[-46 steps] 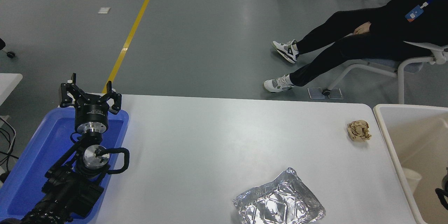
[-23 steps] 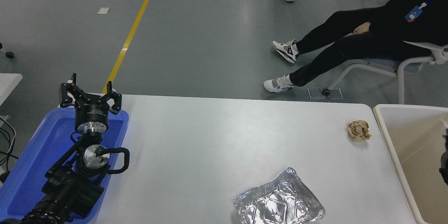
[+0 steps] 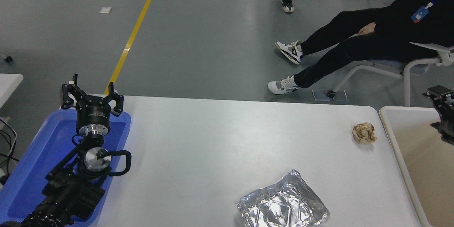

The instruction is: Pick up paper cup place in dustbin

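White table stands on grey floor.

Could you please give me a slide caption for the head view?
Right gripper over dustbin; left gripper parked above blue tray.

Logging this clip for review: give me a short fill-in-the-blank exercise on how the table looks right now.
1. The left gripper hovers over the ____ tray.
2. The crumpled brown paper ball lies on the table close to the ____.
3. The foil pouch sits near the table's ____ edge.
4. The left gripper's jaws are ____.

Missing words: blue; bin; near; open
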You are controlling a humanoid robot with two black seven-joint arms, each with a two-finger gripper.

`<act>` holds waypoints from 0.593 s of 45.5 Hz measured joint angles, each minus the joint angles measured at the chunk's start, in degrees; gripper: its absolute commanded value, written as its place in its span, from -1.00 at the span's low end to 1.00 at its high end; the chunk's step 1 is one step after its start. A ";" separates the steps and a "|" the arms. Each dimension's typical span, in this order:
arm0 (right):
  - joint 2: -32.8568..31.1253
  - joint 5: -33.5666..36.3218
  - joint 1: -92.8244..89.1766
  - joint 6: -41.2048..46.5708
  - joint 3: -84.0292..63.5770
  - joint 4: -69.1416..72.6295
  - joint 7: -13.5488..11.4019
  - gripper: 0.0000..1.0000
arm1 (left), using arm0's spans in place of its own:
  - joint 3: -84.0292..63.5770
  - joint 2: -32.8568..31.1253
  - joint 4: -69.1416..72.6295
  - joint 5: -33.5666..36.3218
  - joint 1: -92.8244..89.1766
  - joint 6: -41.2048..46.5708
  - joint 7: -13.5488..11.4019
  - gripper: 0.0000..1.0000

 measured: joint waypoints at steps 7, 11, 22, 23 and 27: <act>-3.60 -3.85 11.71 0.89 -10.15 8.80 -0.75 1.00 | 0.00 0.00 0.00 0.00 0.00 0.00 0.00 0.98; -4.30 -5.11 20.12 1.68 -17.92 11.68 -0.95 1.00 | 0.00 0.00 -0.01 0.01 0.00 0.00 0.00 0.98; 1.30 -6.67 42.81 3.01 -41.16 16.30 -0.82 1.00 | 0.00 0.02 -0.02 0.02 0.00 0.00 0.00 0.98; 2.09 -6.73 44.29 3.07 -42.85 16.72 -0.78 1.00 | 0.00 0.03 -0.01 0.03 0.00 0.00 0.00 0.98; 5.84 -6.90 50.11 3.27 -49.54 18.54 -0.61 1.00 | 0.00 0.04 0.00 0.02 0.00 0.00 0.00 0.98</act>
